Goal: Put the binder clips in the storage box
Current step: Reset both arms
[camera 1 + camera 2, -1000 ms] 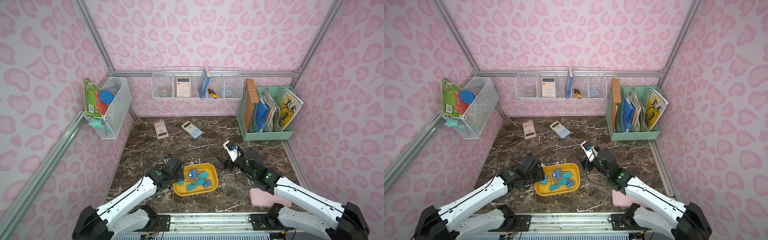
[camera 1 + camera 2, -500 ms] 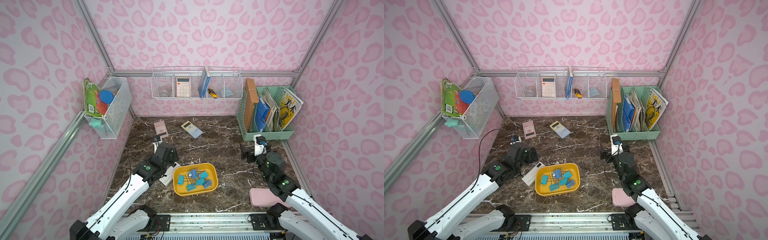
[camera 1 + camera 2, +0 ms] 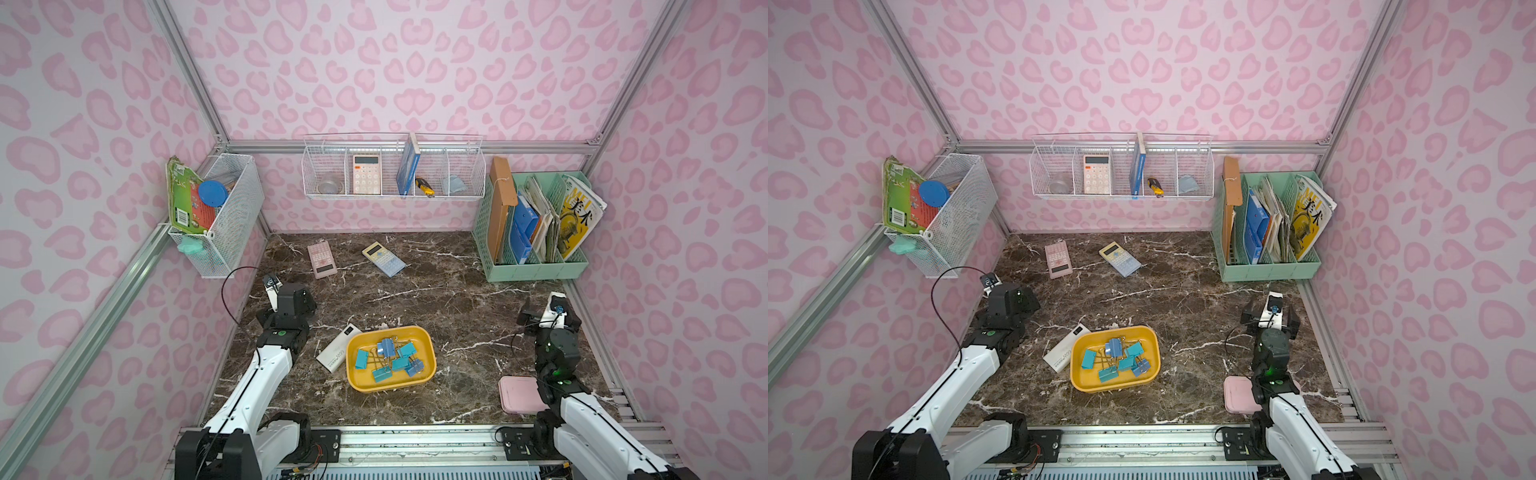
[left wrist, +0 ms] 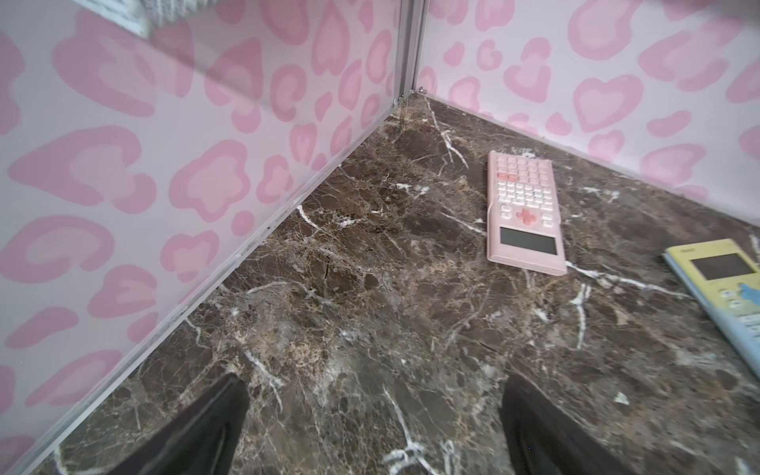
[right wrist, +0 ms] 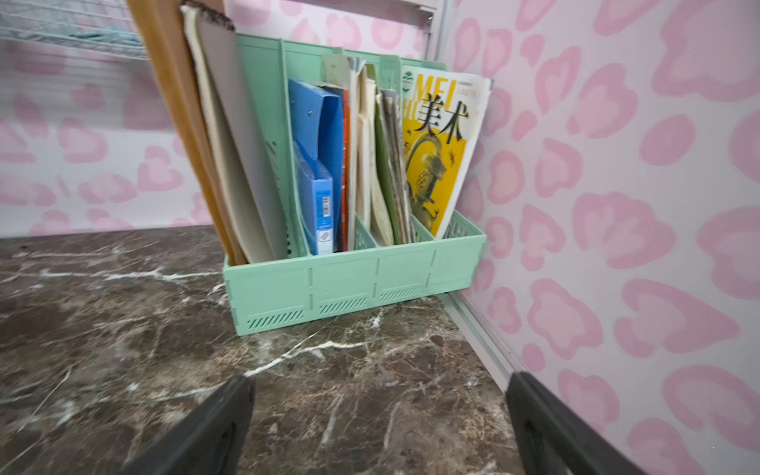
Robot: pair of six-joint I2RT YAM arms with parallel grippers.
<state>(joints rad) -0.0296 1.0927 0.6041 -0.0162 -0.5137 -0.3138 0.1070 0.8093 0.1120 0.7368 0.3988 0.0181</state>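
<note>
The yellow storage box (image 3: pixel 428 345) (image 3: pixel 1088 380) lies at the front middle of the marble table in both top views. Several blue and teal binder clips (image 3: pixel 388 359) (image 3: pixel 1117 359) lie piled inside it. My left gripper (image 3: pixel 291 297) (image 4: pixel 372 386) is well to the left of the box, by the left wall, open over bare marble. Far to the right of the box my right gripper (image 3: pixel 548 313) (image 5: pixel 380 382) is also open, with nothing between its fingers, facing the mint-green file organizer (image 5: pixel 353 283). Neither wrist view shows the box or the clips.
A white power bank (image 3: pixel 338 348) lies against the box's left side. A pink calculator (image 3: pixel 321 259) (image 4: pixel 524 214) and a yellow-blue calculator (image 3: pixel 383 258) lie toward the back. A flat pink box (image 3: pixel 519 392) sits under my right arm. Wire baskets hang on the walls.
Both arms have drawn back from the storage box, the left toward the left wall and the right toward the right wall. Both grippers have opened wider.
</note>
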